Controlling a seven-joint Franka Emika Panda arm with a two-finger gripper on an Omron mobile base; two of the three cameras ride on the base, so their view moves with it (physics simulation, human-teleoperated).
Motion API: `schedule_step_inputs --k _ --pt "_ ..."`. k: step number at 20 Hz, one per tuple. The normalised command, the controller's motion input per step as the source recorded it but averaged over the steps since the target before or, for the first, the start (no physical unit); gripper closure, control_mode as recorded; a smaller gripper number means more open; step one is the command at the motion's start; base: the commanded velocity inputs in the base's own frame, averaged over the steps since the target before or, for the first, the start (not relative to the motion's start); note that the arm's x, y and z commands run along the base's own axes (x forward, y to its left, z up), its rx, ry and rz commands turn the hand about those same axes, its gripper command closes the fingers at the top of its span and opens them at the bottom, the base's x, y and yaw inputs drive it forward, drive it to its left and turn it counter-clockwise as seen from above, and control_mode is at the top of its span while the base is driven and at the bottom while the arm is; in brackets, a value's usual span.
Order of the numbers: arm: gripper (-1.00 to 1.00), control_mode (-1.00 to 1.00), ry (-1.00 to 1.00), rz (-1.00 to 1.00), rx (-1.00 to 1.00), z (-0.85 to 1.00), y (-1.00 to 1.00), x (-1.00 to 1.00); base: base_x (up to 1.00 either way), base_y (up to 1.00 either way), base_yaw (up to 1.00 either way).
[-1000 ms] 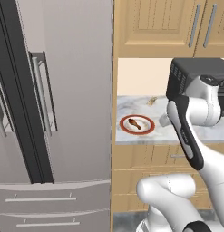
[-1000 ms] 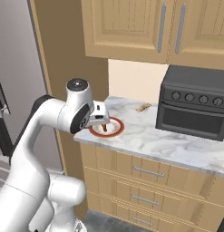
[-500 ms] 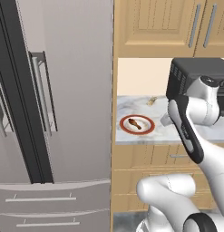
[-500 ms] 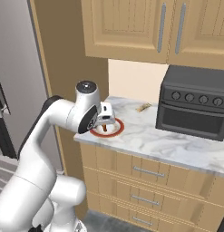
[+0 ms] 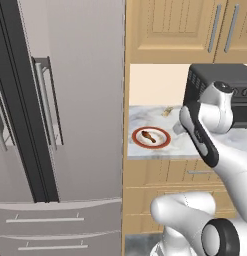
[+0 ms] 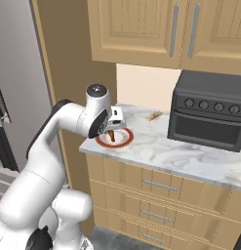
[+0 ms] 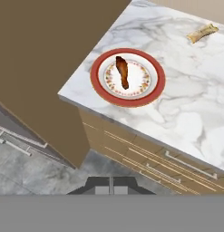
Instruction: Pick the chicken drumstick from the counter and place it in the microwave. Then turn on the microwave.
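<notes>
The chicken drumstick [image 7: 122, 71] is a small reddish-brown piece lying on a red-rimmed plate [image 7: 156, 88] near the left end of the counter [image 7: 190, 108]. In the left base view the drumstick [image 5: 148, 136] rests in the middle of the plate [image 5: 162, 142]. My gripper [image 7: 110, 185] hangs in front of and above the counter's edge, short of the plate, its fingertips pressed together and empty. From the right base view the hand [image 6: 116, 118] covers part of the plate [image 6: 123, 141]. The microwave is out of view.
A black toaster oven [image 6: 207, 114] with knobs stands on the counter's right. A small tan item [image 7: 202, 32] lies behind the plate near the wall. A tall wooden panel [image 7: 45, 63] and the grey fridge [image 5: 55, 100] flank the counter's left end. Drawers [image 6: 156, 188] sit below, cabinets above.
The arm has shifted a little toward the plate and the counter. The gripper has stayed shut, and the drumstick and plate have not moved.
</notes>
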Motion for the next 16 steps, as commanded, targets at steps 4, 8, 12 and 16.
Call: schedule_step_inputs --k 4,8,12,16 --pt "-1.0 -1.0 0.0 0.0 0.0 -0.08 0.0 0.38 0.0 0.0 0.0" --pt "-1.0 -1.0 0.0 0.0 0.0 -0.12 0.0 0.35 0.0 0.0 0.0" --pt "-1.0 -1.0 0.0 0.0 0.0 -0.15 0.0 0.35 0.0 0.0 0.0" --pt "-1.0 -1.0 0.0 0.0 0.0 -0.11 0.0 0.3 0.0 0.0 0.0"
